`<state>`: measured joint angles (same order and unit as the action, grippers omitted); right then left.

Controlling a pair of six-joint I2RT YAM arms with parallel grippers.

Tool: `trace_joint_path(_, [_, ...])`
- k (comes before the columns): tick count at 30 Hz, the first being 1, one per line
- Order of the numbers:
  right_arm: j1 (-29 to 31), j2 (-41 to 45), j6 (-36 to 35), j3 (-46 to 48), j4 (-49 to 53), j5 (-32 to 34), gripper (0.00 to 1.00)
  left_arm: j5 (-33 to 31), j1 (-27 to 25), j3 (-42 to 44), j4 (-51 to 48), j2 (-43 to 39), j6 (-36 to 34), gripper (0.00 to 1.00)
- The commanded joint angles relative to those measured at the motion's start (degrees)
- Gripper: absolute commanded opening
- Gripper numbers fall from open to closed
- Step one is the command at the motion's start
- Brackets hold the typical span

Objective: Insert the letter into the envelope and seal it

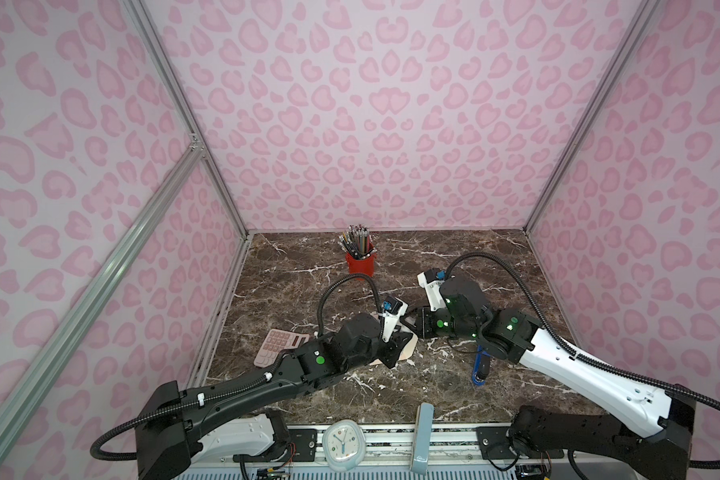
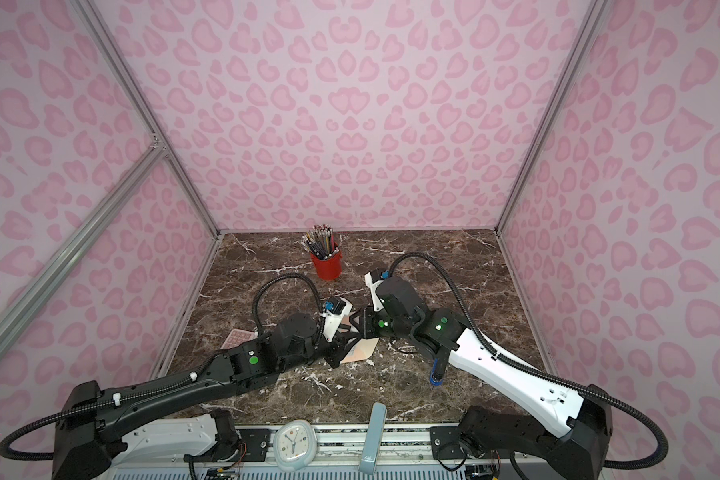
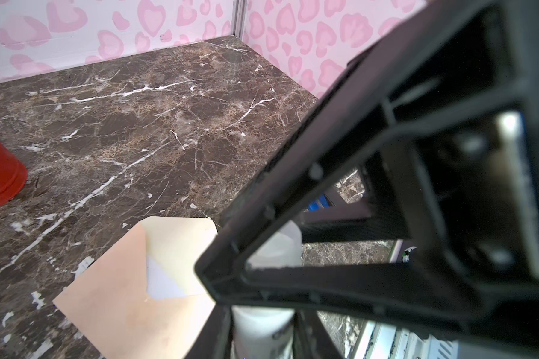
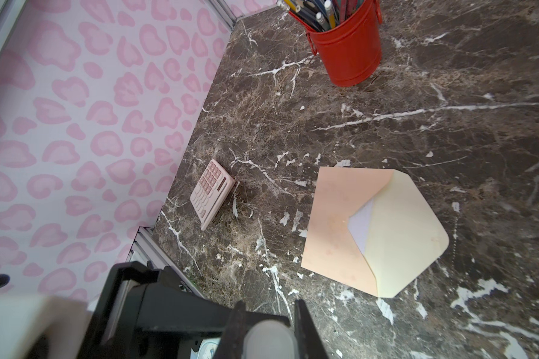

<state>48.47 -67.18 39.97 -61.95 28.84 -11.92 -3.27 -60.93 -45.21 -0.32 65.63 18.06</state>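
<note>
Near envelope (image 4: 333,223) | glue stick (image 3: 259,338) print unreadable | right gripper (image 4: 269,323) pinches it | left gripper (image 3: 262,317) jaws around it, grip unclear

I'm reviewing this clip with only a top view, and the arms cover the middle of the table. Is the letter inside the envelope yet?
Observer: Yes. In the right wrist view, only a white corner of the letter shows at the mouth of the envelope.
Operator: Is the flap down?
Observer: No. The cream flap is open, spread away from the pocket.
Operator: What are the grippers meeting over?
Observer: A white glue stick. The left wrist view shows it between the fingers of the left gripper, and the right gripper grips its end.
</note>
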Motion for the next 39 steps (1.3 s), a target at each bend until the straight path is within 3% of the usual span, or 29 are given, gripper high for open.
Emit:
trace_joint_path(1, [-0.1, 0.0, -0.1, -0.8, -0.6, 1.1, 0.17, 1.0, 0.0, 0.5, 3.1, -0.3, 0.3, 0.47])
trace_joint_path(6, [0.0, -0.5, -0.2, -1.8, -0.1, 1.0, 0.16, 1.5, 0.0, 0.9, 3.4, -0.2, 0.4, 0.49])
trace_joint_path(31, [0.8, -1.5, -1.6, -3.3, 2.7, 0.1, 0.12, 2.1, 0.9, 1.8, 6.3, 0.5, -0.2, 0.37])
trace_joint_path(39, [0.8, -1.4, -2.1, -3.6, 3.3, 0.5, 0.12, 2.1, 1.5, 2.1, 6.8, 0.3, -0.1, 0.26])
